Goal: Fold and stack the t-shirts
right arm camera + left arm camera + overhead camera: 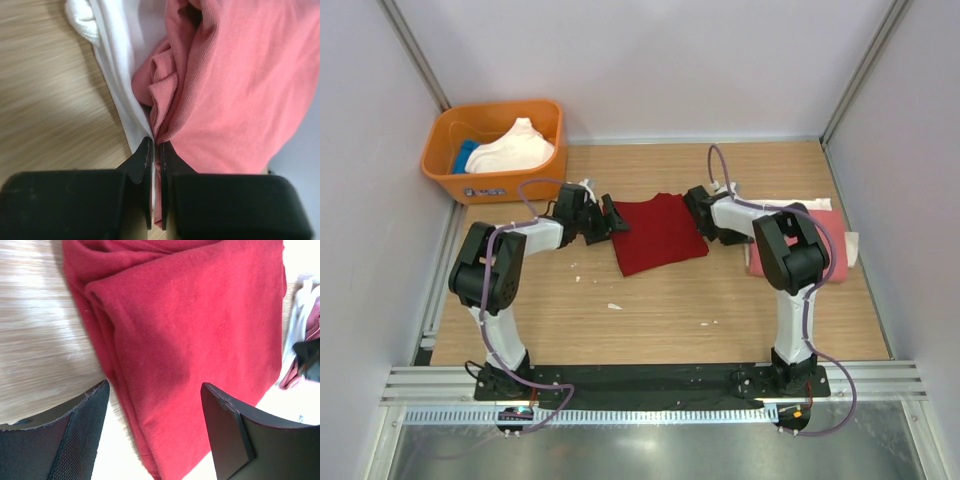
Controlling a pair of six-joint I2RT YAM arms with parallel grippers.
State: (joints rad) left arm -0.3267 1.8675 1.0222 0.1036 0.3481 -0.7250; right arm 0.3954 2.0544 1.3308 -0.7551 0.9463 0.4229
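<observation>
The dark red t-shirt (pixel 658 233) lies folded in the middle of the table (pixel 650 320). The left gripper (pixel 154 386) sits low over its left edge, fingers wide apart and holding nothing. To the right, a salmon-pink t-shirt (pixel 235 90) lies on a white t-shirt (pixel 120 60). The right gripper (pixel 155 145) has its fingers pressed together at the seam between the two; whether any cloth is pinched I cannot tell. An orange tub (pixel 450 165) with more shirts stands at the far left corner.
</observation>
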